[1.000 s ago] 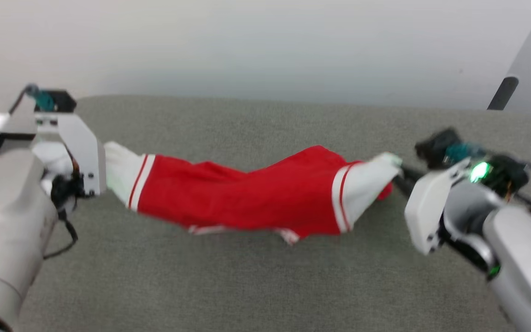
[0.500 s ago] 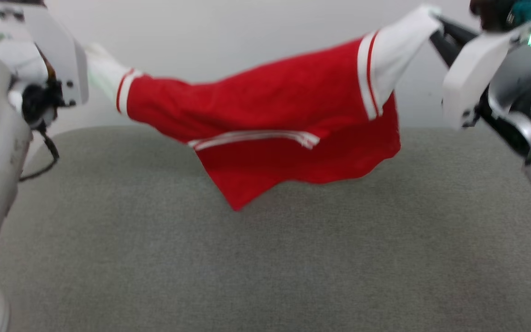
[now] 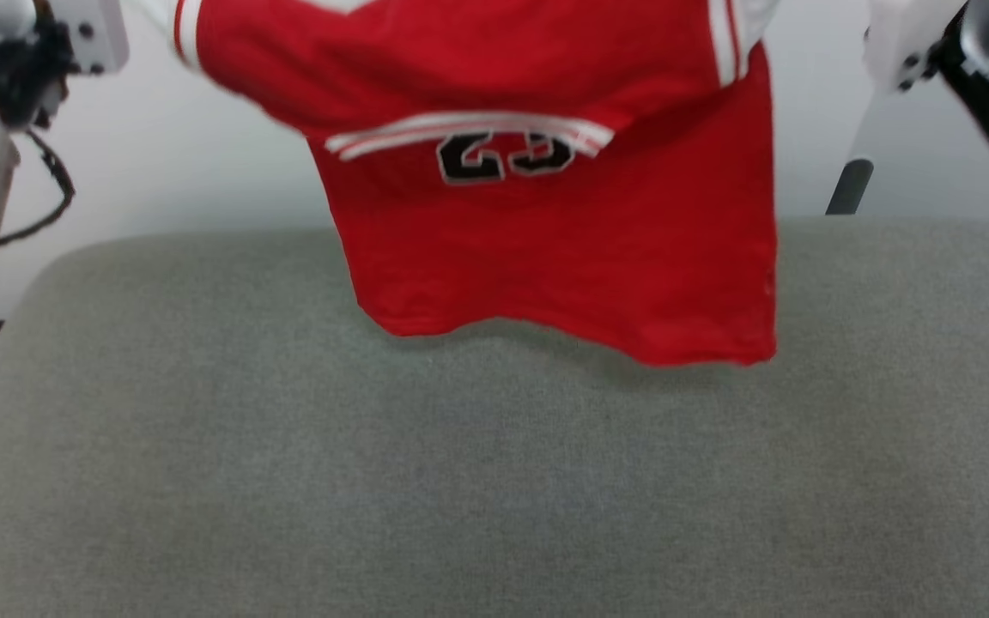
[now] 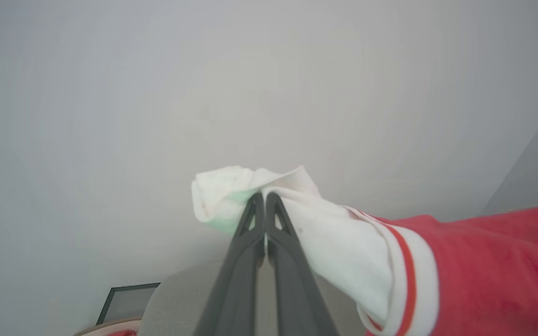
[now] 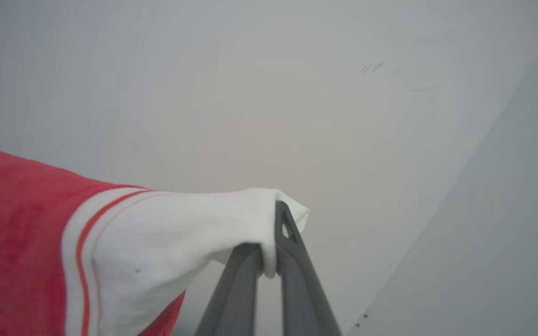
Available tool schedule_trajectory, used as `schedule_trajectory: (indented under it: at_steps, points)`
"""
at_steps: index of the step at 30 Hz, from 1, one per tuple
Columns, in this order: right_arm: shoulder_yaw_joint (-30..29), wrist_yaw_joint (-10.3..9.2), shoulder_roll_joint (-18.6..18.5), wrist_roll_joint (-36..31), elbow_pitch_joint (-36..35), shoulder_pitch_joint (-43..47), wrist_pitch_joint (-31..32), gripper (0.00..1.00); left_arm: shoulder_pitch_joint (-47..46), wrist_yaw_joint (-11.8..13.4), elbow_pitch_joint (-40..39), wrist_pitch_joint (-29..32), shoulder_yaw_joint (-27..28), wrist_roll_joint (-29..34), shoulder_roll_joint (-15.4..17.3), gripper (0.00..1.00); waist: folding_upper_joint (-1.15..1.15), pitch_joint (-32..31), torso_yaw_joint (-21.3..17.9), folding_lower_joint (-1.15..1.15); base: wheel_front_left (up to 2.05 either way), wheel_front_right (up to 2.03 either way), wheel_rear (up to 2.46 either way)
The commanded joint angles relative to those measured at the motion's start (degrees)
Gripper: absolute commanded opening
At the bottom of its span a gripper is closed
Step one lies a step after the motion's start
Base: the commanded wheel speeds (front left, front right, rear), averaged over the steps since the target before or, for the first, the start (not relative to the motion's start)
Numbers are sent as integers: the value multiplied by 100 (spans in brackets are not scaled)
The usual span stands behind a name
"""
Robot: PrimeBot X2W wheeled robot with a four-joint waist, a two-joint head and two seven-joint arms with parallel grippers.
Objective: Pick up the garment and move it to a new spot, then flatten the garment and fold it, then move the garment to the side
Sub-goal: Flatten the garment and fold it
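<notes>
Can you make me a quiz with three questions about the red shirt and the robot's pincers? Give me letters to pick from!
1. Where is the garment compared with the grey surface?
A. Lying flat on it
B. Tucked under it
C. Held up, hanging over it

2. What colour are the garment's sleeves?
A. White
B. Blue
C. Black

3. What is the left pincer doing?
A. Standing wide open
B. Pinching a sleeve
C. Holding a cup

Answers:
1 C: in the head view the red body dangles from above, its shadow on the surface below.
2 A: both wrist views show white sleeves with red-and-white stripe trim.
3 B: in the left wrist view the dark fingers press together on bunched white cloth.
</notes>
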Motion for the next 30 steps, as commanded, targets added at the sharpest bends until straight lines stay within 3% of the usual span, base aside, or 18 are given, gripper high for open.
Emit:
schedule_trajectory:
  at_steps: [1, 9, 12, 17, 23, 30]
  points:
    - [-31, -7, 32, -19, 77, -100, -83, 0, -93, 44, 15, -58, 18, 18, -19, 0, 0, 171, -29, 0, 0, 0, 0]
    - [-423, -7, 43, -921, 1011, -1235, -1300, 0, -1102, 326, -72, -863, 96, 235, -61, 0, 0, 1452, -76, 0, 0, 0, 0]
    - [-728, -7, 40, -1443, 1272, -1749, -1836, 0, -1641, 413, -129, -1231, 204, 260, -130, 0, 0, 2078, -66, 0, 0, 0, 0]
    - [-1446, -7, 116, -2339, 1434, -2407, -2178, 0, -2434, 486, -121, -1657, 338, 297, -246, 0, 0, 3191, -41, 0, 0, 0, 0]
    - [-2494, -7, 292, -3541, 919, -2604, -2224, 0, -3025, 451, -9, -2299, 559, 186, -461, 0, 0, 4239, 97, 0, 0, 0, 0]
    - [-3424, -7, 703, -4798, 124, -2289, -2217, 0, -2982, 304, 306, -2905, 825, -78, -733, 0, 0, 4783, 325, 0, 0, 0, 0]
